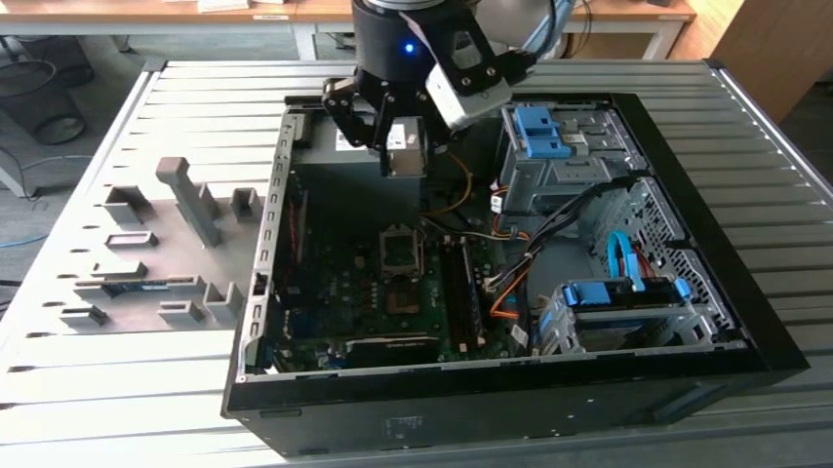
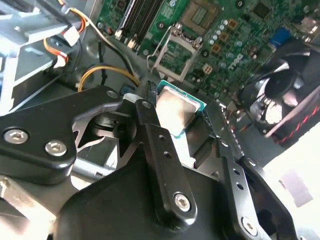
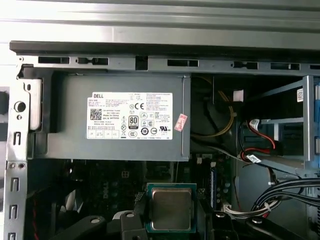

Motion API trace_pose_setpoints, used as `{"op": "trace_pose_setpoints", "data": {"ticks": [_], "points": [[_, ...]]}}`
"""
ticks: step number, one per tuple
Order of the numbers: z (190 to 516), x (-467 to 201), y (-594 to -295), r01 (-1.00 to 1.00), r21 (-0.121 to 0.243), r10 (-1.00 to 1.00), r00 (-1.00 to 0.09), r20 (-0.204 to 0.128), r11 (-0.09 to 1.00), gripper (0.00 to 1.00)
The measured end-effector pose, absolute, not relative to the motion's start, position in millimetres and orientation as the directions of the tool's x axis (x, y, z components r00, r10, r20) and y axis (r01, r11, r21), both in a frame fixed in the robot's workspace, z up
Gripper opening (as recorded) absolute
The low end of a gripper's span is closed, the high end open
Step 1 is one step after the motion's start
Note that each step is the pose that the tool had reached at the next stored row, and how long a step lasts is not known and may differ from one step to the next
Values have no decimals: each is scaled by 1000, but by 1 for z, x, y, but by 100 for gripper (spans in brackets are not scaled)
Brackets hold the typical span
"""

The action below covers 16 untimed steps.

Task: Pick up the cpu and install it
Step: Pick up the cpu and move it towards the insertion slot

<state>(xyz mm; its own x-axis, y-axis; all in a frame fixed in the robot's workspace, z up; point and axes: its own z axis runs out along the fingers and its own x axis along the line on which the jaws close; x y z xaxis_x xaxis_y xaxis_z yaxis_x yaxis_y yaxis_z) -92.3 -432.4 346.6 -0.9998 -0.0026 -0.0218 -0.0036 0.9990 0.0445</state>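
End effector point(image 2: 181, 125) closed on the cpu point(image 2: 180, 106). Its fingers point(image 2: 155, 135) pinch two opposite edges, and the metal top faces both wrist cameras. In the exterior view the pair hangs upper centre of the frame, over the open computer case point(image 1: 729, 292), with the arm near vertical. The open socket point(image 1: 400, 252) sits lower, mid-frame, on the motherboard point(image 1: 326, 292), well apart from the chip. Farthest back is the grey power supply point(image 3: 75, 115).
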Motion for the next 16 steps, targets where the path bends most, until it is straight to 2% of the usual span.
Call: {"op": "trace_pose_setpoints", "data": {"ticks": [16], "points": [[322,-92,-444,-4,45,-3,-1000,-22,999,47]]}}
